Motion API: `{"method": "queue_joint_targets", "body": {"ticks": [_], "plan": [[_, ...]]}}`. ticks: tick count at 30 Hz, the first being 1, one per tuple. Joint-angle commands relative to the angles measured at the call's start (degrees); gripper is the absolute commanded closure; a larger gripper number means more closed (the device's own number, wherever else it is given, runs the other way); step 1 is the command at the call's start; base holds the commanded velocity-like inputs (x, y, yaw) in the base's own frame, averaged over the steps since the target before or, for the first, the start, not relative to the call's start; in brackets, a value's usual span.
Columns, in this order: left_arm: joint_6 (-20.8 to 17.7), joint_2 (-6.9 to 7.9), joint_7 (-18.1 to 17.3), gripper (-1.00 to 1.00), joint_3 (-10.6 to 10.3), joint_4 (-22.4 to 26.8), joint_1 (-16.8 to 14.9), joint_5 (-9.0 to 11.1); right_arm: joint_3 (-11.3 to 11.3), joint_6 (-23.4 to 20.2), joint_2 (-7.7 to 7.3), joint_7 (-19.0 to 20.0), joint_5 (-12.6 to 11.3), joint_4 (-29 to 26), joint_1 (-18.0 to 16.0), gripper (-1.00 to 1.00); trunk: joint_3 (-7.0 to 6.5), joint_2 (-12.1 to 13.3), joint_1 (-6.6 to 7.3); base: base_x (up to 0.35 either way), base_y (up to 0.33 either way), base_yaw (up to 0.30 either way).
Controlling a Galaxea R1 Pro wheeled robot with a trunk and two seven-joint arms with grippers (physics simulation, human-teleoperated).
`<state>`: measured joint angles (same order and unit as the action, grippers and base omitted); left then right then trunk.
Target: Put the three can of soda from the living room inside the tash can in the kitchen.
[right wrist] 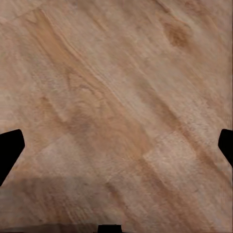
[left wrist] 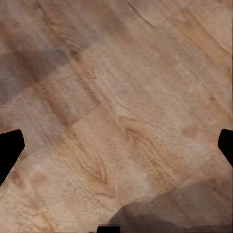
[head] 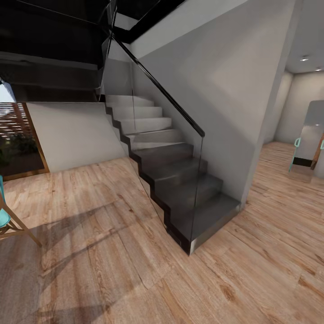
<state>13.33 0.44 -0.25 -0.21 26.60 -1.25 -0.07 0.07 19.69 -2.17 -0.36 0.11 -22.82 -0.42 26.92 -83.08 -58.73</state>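
While the robot stands still in an open room, a dark staircase (head: 180, 180) climbs away from the camera behind a glass panel (head: 157, 148) topped by a black handrail (head: 166, 96), set against a pale grey wall (head: 216, 90). Light wood floor (head: 112, 261) runs under everything, streaked with soft shadows. A turquoise chair with wooden legs (head: 9, 220) stands at the left edge, a wood-framed glass door (head: 20, 139) behind it; past the wall on the right, a second room opens, holding a tall grey cabinet (head: 310, 139).

In the left wrist view, the left gripper (left wrist: 116, 145) hangs over bare planks, its dark fingertips (left wrist: 9, 148) spread wide at the picture's edges, nothing between them. The right gripper (right wrist: 116, 145) is the same: fingertips (right wrist: 9, 148) far apart, only floor in the gap. No soda cans lie between or beside either pair of fingers.
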Motion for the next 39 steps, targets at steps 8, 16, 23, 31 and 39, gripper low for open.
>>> {"method": "queue_joint_targets", "body": {"ticks": [8,16,23,31,39], "plan": [[-2.7,-0.07,0.1,-1.0,0.1,25.6,0.9,0.0,0.0,-0.2,0.18,1.8,-0.1,-17.9,0.4,-1.0,0.01,0.0,0.0,0.0,0.0,0.0],[-8.0,-0.02,0.1,-1.0,0.3,47.8,5.5,0.1,0.1,-2.4,0.38,2.1,-0.1,-42.8,4.6,-1.0,0.01,0.0,0.0,0.0,0.0,0.0],[-7.8,0.0,0.1,-1.0,0.2,62.6,10.8,0.2,1.5,-9.5,0.3,2.6,-0.2,-65.2,12.5,-1.0,0.01,0.0,0.0,0.0,0.0,0.0],[-1.7,0.03,0.1,-1.0,0.2,51.6,11.2,0.0,2.0,-9.6,0.12,7.1,-0.8,-57.2,11.8,-1.0,0.01,0.0,0.0,0.0,0.0,0.0],[9.5,0.07,0.1,-1.0,0.2,37.0,10.6,0.0,1.5,-5.3,0.14,7.8,-0.8,-45.5,9.7,-1.0,0.01,0.0,0.0,0.0,0.0,0.0]]}}
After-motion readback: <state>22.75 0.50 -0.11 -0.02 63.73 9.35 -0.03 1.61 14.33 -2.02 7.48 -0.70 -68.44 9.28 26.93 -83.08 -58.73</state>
